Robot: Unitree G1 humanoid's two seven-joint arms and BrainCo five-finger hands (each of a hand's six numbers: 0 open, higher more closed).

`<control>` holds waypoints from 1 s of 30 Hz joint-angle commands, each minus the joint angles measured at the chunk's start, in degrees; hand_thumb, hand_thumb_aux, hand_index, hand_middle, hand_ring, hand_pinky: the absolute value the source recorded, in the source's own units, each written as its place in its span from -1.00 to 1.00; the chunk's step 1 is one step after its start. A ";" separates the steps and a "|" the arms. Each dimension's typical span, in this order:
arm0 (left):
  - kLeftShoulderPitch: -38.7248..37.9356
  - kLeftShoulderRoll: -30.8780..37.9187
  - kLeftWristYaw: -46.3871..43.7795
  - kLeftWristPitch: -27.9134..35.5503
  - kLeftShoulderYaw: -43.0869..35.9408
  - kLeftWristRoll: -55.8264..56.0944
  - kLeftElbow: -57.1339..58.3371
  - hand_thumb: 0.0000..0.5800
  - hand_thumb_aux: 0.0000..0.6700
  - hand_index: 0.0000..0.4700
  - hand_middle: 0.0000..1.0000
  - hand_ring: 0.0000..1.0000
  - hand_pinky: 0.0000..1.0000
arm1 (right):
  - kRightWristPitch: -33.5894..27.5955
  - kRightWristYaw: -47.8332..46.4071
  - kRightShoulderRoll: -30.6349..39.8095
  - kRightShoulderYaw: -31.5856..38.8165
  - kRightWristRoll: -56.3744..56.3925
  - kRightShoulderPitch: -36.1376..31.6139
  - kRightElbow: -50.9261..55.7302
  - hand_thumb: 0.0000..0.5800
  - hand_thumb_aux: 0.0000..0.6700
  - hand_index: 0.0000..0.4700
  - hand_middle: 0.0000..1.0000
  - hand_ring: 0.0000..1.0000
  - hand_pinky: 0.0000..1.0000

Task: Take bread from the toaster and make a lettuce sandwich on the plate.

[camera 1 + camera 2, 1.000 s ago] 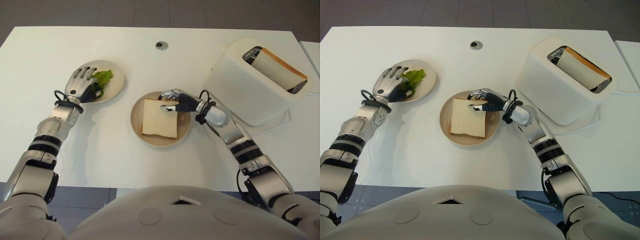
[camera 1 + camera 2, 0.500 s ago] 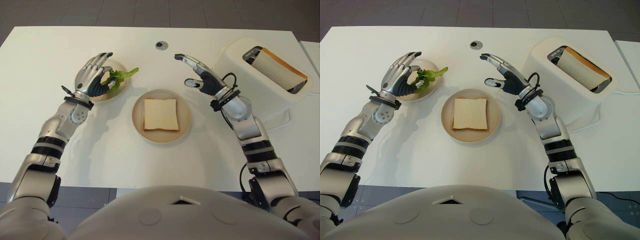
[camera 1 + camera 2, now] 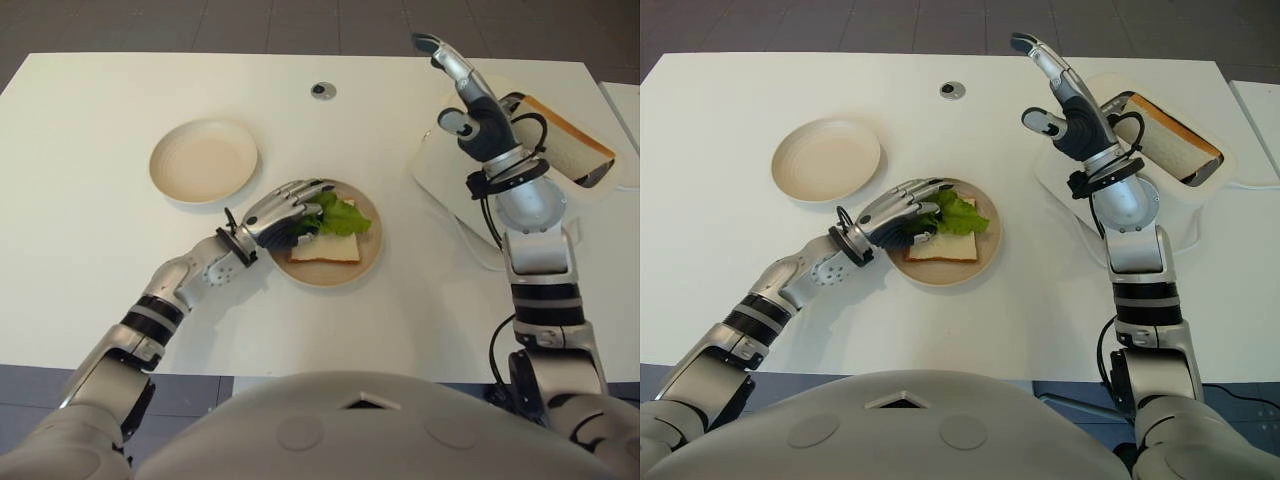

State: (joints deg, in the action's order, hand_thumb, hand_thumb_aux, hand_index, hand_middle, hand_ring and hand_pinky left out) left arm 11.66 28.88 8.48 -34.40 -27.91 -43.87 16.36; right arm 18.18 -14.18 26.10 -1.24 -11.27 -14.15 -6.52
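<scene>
A slice of bread (image 3: 326,246) lies on the tan plate (image 3: 366,262) at the table's middle. A green lettuce leaf (image 3: 341,214) rests on top of the slice. My left hand (image 3: 282,209) is over the plate's left rim, its fingers curled on the leaf's left end. My right hand (image 3: 468,98) is raised high in front of the white toaster (image 3: 1190,205), fingers stretched out and holding nothing. A second slice of bread (image 3: 1170,140) sticks out of the toaster's slot, partly hidden behind my right wrist.
An empty tan plate (image 3: 203,160) stands at the back left. A small round grommet (image 3: 322,91) sits in the white table near its far edge. The toaster's cable (image 3: 1248,185) runs off to the right.
My left hand carried the lettuce from the back-left plate to the bread on the middle plate. My right hand rose and swung right, in front of the toaster.
</scene>
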 commanded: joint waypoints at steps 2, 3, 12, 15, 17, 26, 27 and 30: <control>-0.95 0.99 -2.23 -0.88 -1.03 -0.87 0.79 0.78 0.34 0.34 -1.00 -1.00 -1.00 | -2.45 -0.26 2.49 -4.10 0.04 1.64 -5.11 -1.00 -1.00 -1.00 -1.00 -1.00 -1.00; -0.92 1.00 -2.06 -0.84 -0.70 -0.74 0.51 0.76 0.31 0.31 -1.00 -1.00 -1.00 | -3.07 0.01 3.40 -5.24 -1.01 1.93 -5.95 -1.00 -1.00 -1.00 -1.00 -1.00 -1.00; 0.04 0.08 -0.24 0.50 1.56 -0.53 0.98 -1.00 -1.00 -1.00 -1.00 -1.00 -1.00 | -6.27 0.91 17.36 -17.38 -12.13 6.88 -3.47 -1.00 -1.00 -1.00 -1.00 -1.00 -1.00; -0.04 -0.15 -0.43 0.24 2.19 0.63 0.51 -1.00 -1.00 -1.00 -1.00 -1.00 -1.00 | -6.34 1.13 21.79 -19.06 -15.54 9.94 1.78 -1.00 -1.00 -1.00 -1.00 -1.00 -1.00; -0.20 -0.24 -1.04 0.00 2.37 1.38 0.19 -1.00 -1.00 -1.00 -1.00 -1.00 -1.00 | -6.37 0.40 23.73 -19.33 -16.61 12.84 4.59 -1.00 -1.00 -1.00 -1.00 -1.00 -1.00; -0.76 -0.42 -1.79 -0.84 3.50 2.81 -0.94 -1.00 -1.00 -1.00 -1.00 -1.00 -1.00 | -5.54 -3.04 25.11 -15.48 -15.39 17.00 6.79 0.72 0.25 0.25 -1.00 -1.00 -1.00; -0.84 -0.50 -1.77 -1.02 3.64 3.10 -0.91 -1.00 -1.00 -1.00 -1.00 -1.00 -1.00 | -5.14 -2.32 24.79 -15.69 -14.69 16.19 6.38 1.00 1.00 1.00 -1.00 -1.00 -1.00; -0.89 -0.67 -1.47 -1.21 4.16 3.19 -0.97 -1.00 -1.00 -1.00 -1.00 -1.00 -1.00 | -4.38 1.74 24.04 -18.00 -13.41 13.42 5.22 1.00 1.00 1.00 -1.00 -1.00 -1.00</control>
State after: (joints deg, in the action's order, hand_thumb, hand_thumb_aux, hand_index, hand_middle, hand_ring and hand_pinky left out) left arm 11.23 28.26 7.20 -35.60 -24.30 -41.35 15.65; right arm 13.70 -14.41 51.02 -18.31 -24.91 0.78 -0.89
